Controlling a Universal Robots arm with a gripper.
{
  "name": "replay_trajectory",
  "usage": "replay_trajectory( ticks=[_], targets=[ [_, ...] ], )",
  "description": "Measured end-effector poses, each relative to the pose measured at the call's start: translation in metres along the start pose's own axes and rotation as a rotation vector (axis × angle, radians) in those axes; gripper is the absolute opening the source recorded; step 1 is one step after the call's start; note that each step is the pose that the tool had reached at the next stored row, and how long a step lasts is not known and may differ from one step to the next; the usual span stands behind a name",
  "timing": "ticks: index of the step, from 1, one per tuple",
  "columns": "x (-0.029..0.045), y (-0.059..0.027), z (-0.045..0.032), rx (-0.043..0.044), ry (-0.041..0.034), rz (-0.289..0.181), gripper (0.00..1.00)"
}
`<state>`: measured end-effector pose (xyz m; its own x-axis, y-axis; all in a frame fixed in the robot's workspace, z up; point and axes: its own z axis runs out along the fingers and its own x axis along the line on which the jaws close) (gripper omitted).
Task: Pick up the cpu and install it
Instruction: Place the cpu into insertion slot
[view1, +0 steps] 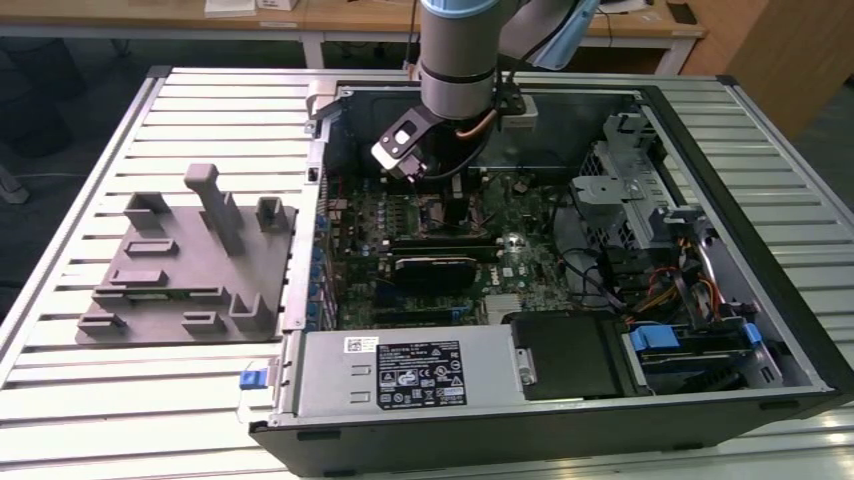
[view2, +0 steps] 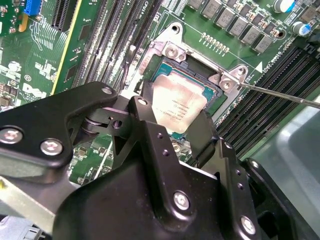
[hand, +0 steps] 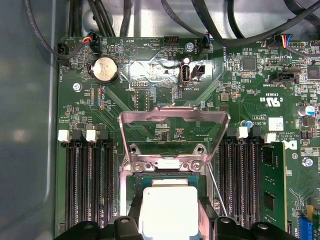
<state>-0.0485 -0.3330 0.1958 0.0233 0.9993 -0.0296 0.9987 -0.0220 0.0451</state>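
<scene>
Black and closest to the wrist cameras, the two-fingered metal gripper (view2: 175, 119) is drawn narrow. We see its fingers (view2: 146, 117) pressed against two opposite edges of the cpu (view2: 179, 102), a small flat square chip with a silvery-white metal top plate and a thin tan-green rim. That plate shows no mark we can make out beyond faint print, and in the second wrist view it appears level with the frame around it. The chip is right at the square dark-framed socket (view2: 172, 75) of the motherboard; whether it already rests on the contacts or hangs just above them we cannot tell. We judge the main risk to be a skewed seating: if the chip goes down tilted or turned out of line with the frame, the fine contacts beneath could bend. A second risk is the fingers dragging the chip sideways as they let go, since they sit so tight inside the frame. Just beyond, the shiny steel load plate (hand: 172, 127) stands flipped open, and the thin wire lever (view2: 280, 94) juts out beside the socket, near enough to snag. Farther off lie the black memory slots (hand: 90, 185), the green motherboard (hand: 240, 100) and the open black computer case (view1: 534, 447). Well apart from these, on the slatted table (view1: 80, 400), is the grey moulded tray (view1: 174, 300).
</scene>
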Motion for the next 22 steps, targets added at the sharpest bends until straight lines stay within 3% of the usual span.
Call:
replay_trajectory(
  ticks=[6,8,16,22],
  targets=[
    [0.0001,0.0000,0.0003,-0.0004,0.0005,0.000,0.53],
    [0.0000,0.0000,0.0004,-0.0001,0.0002,0.000,0.60],
    [-0.0002,0.0003,-0.0073,-0.0002,0.0002,0.000,0.60],
    [-0.0002,0.0004,-0.0075,-0.0002,0.0003,0.000,0.59]
  ],
)
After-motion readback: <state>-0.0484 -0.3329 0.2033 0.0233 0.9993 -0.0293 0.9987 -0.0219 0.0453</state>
